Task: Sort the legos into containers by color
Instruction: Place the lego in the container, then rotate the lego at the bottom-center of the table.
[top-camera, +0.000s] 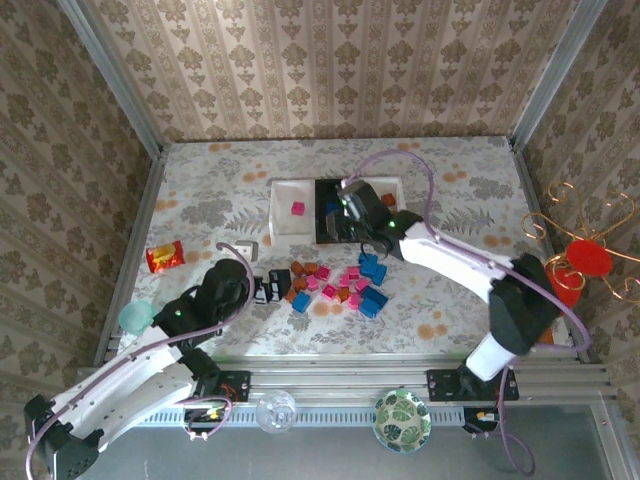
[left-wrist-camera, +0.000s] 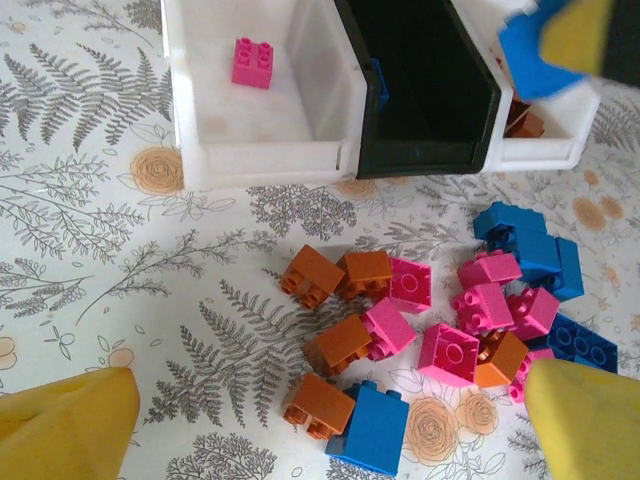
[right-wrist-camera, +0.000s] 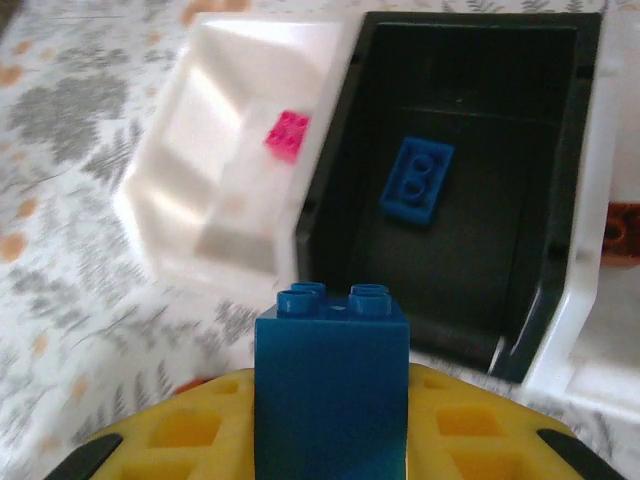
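The right hand (right-wrist-camera: 332, 430) is clamped on a dark blue brick (right-wrist-camera: 332, 385), studs up, and hangs over the near edge of the black tray (right-wrist-camera: 500, 250), the middle one of three joined containers. Inside the black tray lies a second blue brick (right-wrist-camera: 417, 180). The white tray (left-wrist-camera: 255, 155) joined to the black tray's left side, as the top view has it, holds a single pink brick (left-wrist-camera: 252, 62). The other white tray (left-wrist-camera: 545, 150), on the black tray's right side, holds an orange-brown brick (left-wrist-camera: 522, 120). On the bench (left-wrist-camera: 110, 270), just in front of the black tray, the loose legos (left-wrist-camera: 430, 320) lie in a heap of pink, blue and orange-brown, several touching. The left hand (left-wrist-camera: 325, 440) hovers just left of that heap, nearer the robot than the black tray, its yellow fingers (left-wrist-camera: 65, 430) spread wide apart.
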